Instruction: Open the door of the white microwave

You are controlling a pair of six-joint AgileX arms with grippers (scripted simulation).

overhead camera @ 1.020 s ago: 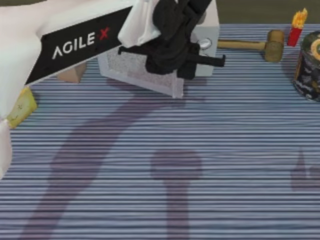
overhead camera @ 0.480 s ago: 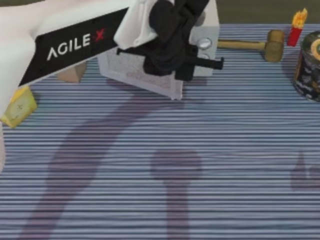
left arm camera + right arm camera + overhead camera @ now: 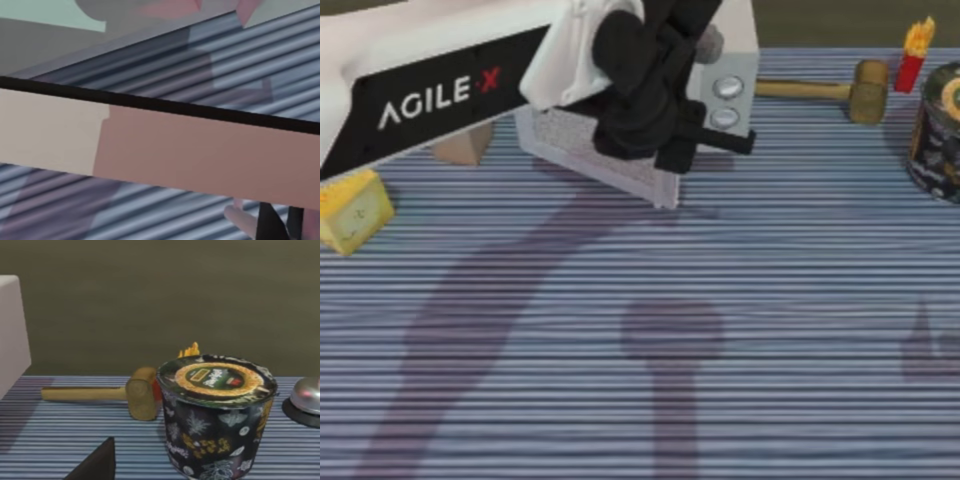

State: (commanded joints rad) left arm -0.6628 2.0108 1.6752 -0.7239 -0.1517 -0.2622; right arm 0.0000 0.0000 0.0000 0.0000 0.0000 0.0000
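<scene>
Top view shows the white microwave (image 3: 735, 45) at the far middle of the table, its door (image 3: 605, 160) swung partly out with the free edge angled toward the near side, just beside the two knobs. The left gripper (image 3: 685, 150) hangs over that free edge; whether its fingers grip the edge, I cannot tell. The right arm is parked near the noodle cup (image 3: 215, 415), well apart from the microwave
</scene>
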